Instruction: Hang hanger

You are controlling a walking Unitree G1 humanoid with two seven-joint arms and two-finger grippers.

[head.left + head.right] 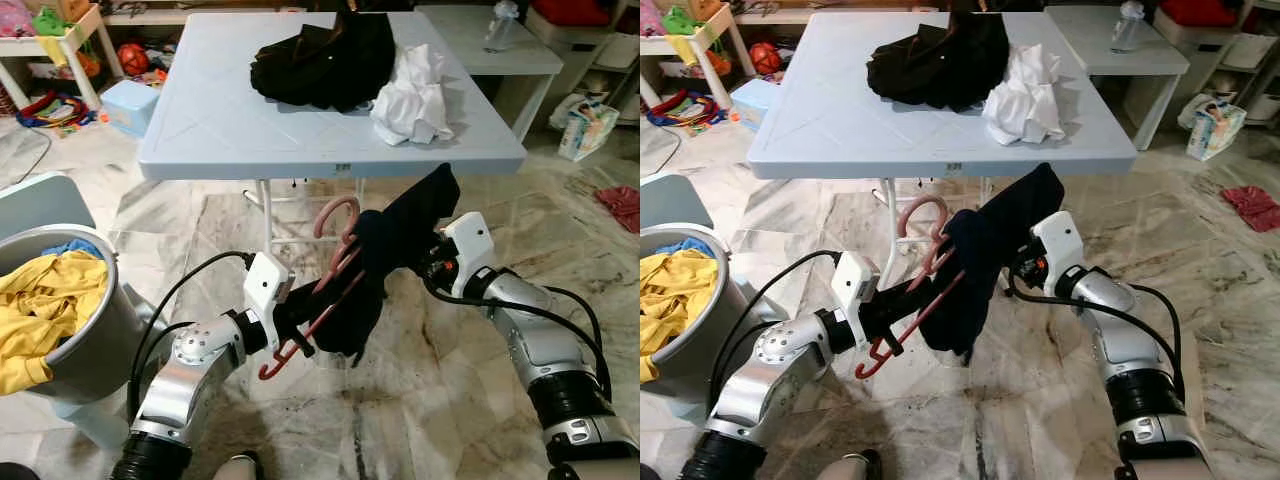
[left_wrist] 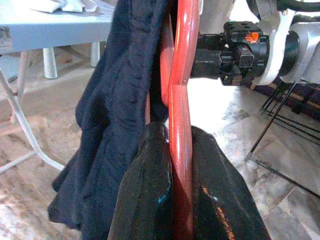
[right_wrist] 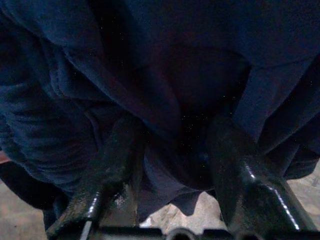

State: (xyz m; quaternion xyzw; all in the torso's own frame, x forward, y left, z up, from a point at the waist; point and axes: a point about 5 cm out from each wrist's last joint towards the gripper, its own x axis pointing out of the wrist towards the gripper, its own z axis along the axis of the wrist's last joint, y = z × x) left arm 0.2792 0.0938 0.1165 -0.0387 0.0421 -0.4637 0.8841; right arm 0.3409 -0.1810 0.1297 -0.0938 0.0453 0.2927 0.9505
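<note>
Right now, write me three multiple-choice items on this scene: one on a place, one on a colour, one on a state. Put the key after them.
1. Where does the crumpled white cloth lie?
A. on the pale blue square table
B. in the grey laundry tub
C. on the marble floor

2. What colour is the plastic clothes hanger?
A. green
B. pinkish red
C. white

3. What does the left pincer do?
A. hangs open
B. grips the yellow cloth
C. is shut on the hanger

Key: 1 A, it rests near the table's right edge beside a black garment; 2 B, its hook and bar show red; 3 C, the left wrist view shows both fingers clamping its bar.
</note>
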